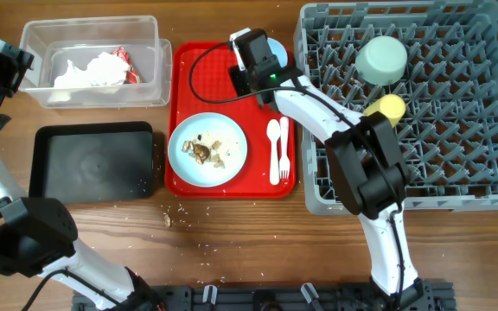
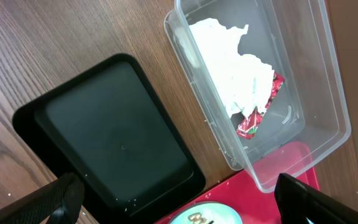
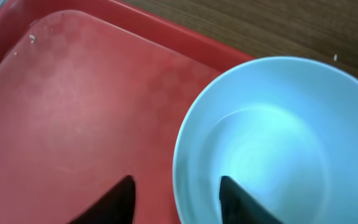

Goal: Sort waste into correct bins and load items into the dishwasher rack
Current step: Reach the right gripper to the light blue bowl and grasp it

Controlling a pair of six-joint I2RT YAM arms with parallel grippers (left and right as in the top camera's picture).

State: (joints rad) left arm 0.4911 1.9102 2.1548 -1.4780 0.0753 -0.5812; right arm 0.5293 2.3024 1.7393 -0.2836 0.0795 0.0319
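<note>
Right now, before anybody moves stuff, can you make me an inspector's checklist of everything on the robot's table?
Surface: wooden table, with crumbs near the front.
Job's things: napkin and wrapper in the clear tub; black tray holds only specks; plate with food scraps, white spoon and fork and blue bowl on the red tray; green bowl and yellow cup in the rack.
Clutter: nothing seen.
Grippers: left gripper open, holding nothing; right gripper open, astride the blue bowl's rim.
Cables: black cable loops over the red tray.
Surroundings: nothing seen.
</note>
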